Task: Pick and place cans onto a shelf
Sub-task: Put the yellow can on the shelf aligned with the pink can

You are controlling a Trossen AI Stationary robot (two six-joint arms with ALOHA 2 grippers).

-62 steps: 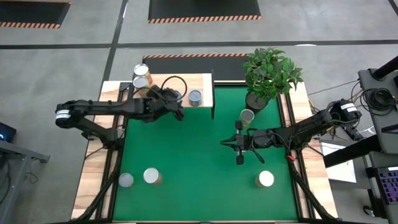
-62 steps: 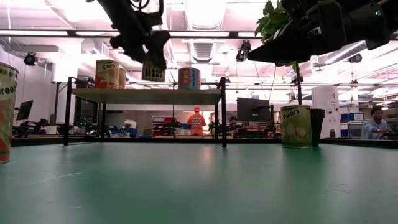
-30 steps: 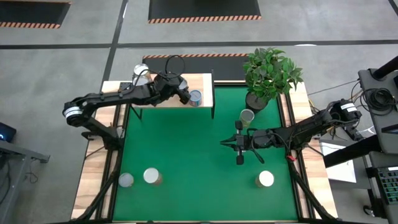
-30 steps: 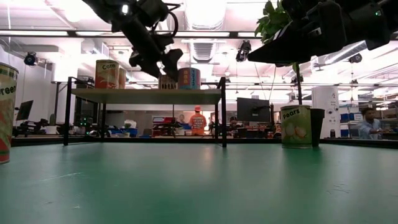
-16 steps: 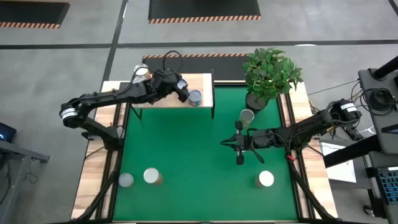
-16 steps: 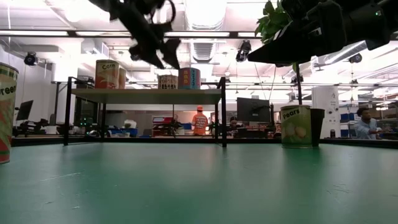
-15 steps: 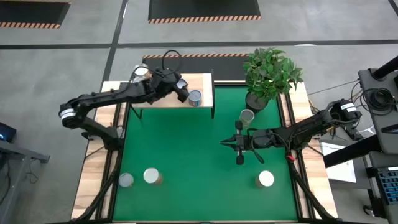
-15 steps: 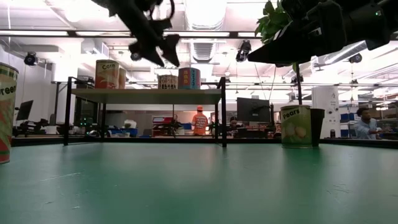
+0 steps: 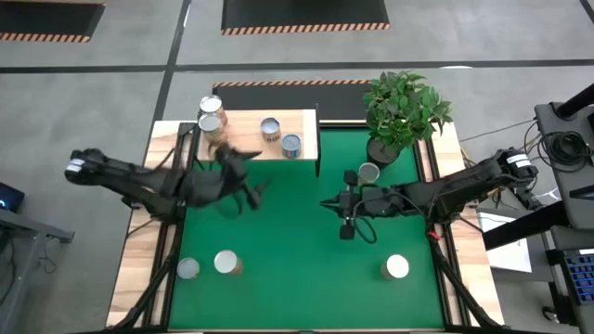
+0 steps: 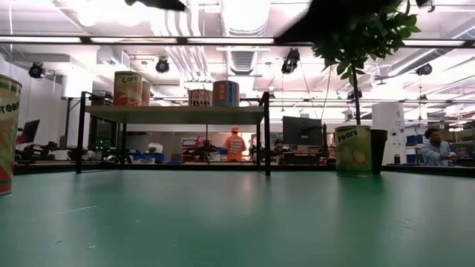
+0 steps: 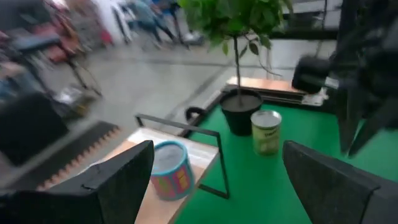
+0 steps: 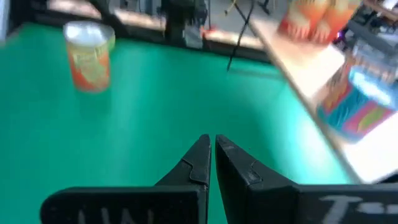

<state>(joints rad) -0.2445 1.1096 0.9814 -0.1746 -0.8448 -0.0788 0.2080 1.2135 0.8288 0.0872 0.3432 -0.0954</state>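
Four cans stand on the shelf point(image 9: 243, 139) at the far left of the table: two stacked-looking tan ones point(image 9: 211, 115) at its far-left corner, a tan-labelled can point(image 9: 270, 129) near the middle, and a blue-labelled can point(image 9: 291, 145) just right of it. The left gripper point(image 9: 255, 194) hangs over the green mat point(image 9: 297, 269) just in front of the shelf, holding nothing; its wrist view shows the two fingers point(image 11: 121, 177) spread wide, with the blue can and the shelf edge between them. The right gripper point(image 9: 345, 219) hovers mid-table, pointing left, its fingers point(image 12: 202, 158) pressed nearly together and empty. Close behind it, the green-labelled pears can point(image 9: 368, 173) sits on the mat right beside the dark pot of the plant point(image 9: 405, 109). Along the near edge, two cans wait at the left, a grey-topped one point(image 9: 188, 269) and a white-topped one point(image 9: 225, 263) just beside it, and one more can point(image 9: 396, 268) sits at the near right. In the low view, people show in the room beyond the table.
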